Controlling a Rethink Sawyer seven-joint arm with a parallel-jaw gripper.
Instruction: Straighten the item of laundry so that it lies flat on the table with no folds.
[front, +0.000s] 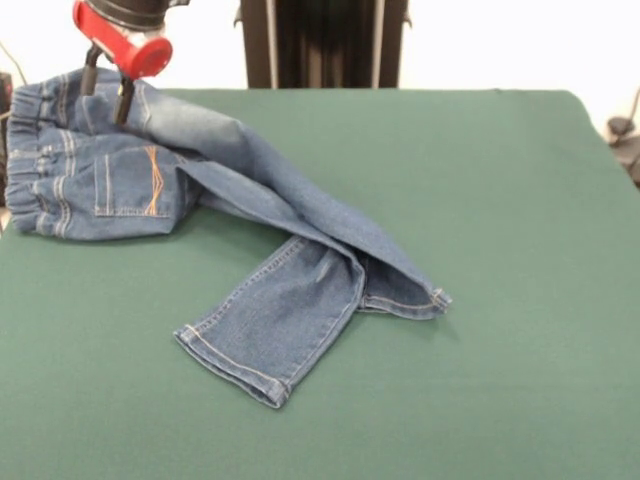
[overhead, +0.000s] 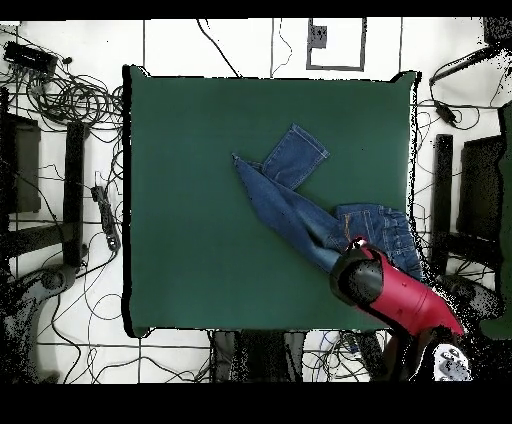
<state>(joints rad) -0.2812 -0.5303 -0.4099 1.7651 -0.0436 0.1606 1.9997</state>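
One pair of jeans (front: 250, 250), one table (front: 500, 250), one gripper (front: 108, 100) – that is the whole count from where I stand. No boxes, bins or trays anywhere on the green cloth, so nothing is holding anything else.

The jeans lie toward the table's far left corner in the front view. The gathered waistband (front: 25, 160) sits bunched at the left edge, one back pocket (front: 130, 185) with orange stitching facing up. Two legs run from there toward the middle of the table: one lies folded over the other, its hem (front: 435, 298) ending on the right, while the lower leg turns out and spreads flat, its hem (front: 232, 368) nearest the camera. The fabric is clearly creased and doubled where the legs cross.

From above, the jeans (overhead: 300, 205) stretch diagonally, with the seat under the red arm (overhead: 410, 300) near the table's edge (overhead: 130, 200).

The gripper comes down at the waist end, two dark fingers (front: 124, 103) showing below the red head. They stand fully open, their tips at the raised denim near the waistband; no cloth is pinched between them
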